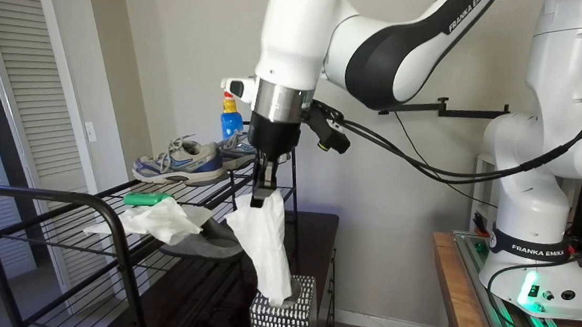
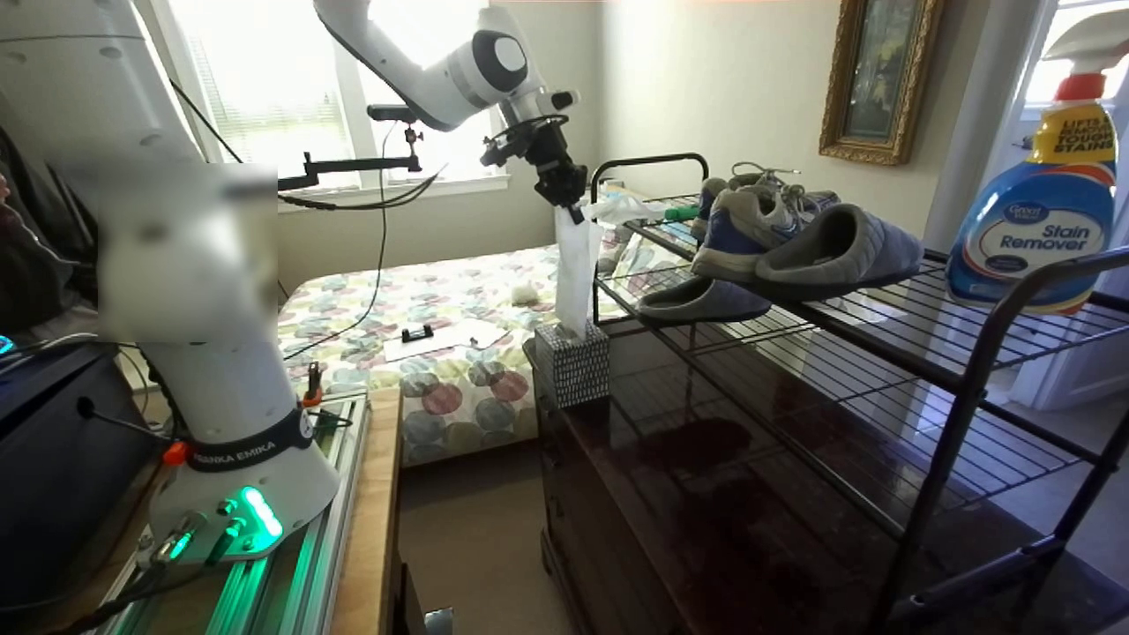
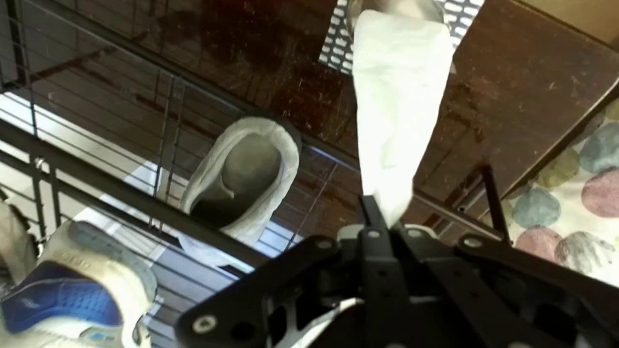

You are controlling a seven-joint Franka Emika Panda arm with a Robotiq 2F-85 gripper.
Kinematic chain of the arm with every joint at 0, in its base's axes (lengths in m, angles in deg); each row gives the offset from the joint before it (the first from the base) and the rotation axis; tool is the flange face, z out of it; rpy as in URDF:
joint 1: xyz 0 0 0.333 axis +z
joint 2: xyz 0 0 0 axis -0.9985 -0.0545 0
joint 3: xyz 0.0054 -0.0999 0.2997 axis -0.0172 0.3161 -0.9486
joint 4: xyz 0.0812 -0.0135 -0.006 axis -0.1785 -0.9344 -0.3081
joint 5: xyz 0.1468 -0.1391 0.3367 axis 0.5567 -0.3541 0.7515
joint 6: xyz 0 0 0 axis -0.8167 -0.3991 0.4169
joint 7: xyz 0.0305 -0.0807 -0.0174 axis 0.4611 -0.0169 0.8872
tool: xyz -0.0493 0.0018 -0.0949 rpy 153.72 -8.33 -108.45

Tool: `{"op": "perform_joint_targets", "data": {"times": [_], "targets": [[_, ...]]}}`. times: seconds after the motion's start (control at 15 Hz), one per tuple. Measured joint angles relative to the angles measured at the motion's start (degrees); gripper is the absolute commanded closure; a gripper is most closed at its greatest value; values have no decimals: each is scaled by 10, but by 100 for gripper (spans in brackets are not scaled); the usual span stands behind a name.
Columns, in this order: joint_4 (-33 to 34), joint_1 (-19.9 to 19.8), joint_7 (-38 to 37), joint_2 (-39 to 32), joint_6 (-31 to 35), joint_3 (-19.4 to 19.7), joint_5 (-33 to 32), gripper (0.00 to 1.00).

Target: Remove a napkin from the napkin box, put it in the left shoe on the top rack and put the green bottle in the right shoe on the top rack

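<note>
My gripper point(image 1: 263, 193) is shut on the upper end of the white napkin point(image 1: 264, 245); the wrist view shows it between the fingertips point(image 3: 382, 215). The napkin hangs down long to the patterned napkin box point(image 1: 286, 322), its lower end at the top slot; I cannot tell if it is free. Two grey-blue sneakers point(image 1: 186, 165) point(image 1: 237, 148) stand on the top rack point(image 1: 109, 192) of the black wire rack; I cannot tell which is left. A small green cylinder point(image 1: 145, 199), apparently the green bottle, lies on the top rack by a white crumpled heap point(image 1: 162, 222).
A blue spray bottle with yellow collar point(image 2: 1041, 203) stands on the rack's end. A grey slipper point(image 2: 842, 247) sits on the top rack beside the sneakers, another point(image 2: 706, 300) on the lower tier. The rack's tube frame point(image 1: 121, 241) rises near the heap. A dark dresser point(image 2: 670, 494) lies below.
</note>
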Motion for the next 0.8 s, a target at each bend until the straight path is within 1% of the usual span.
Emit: {"op": "perform_joint_targets", "data": {"times": [0.47,0.6,0.8], "targets": [[3,-16,30,77,48,-4,44,100],[4,-31,30,101,56,-4,45,100],[6,-70,13,143,70,-6,39,100]]}}
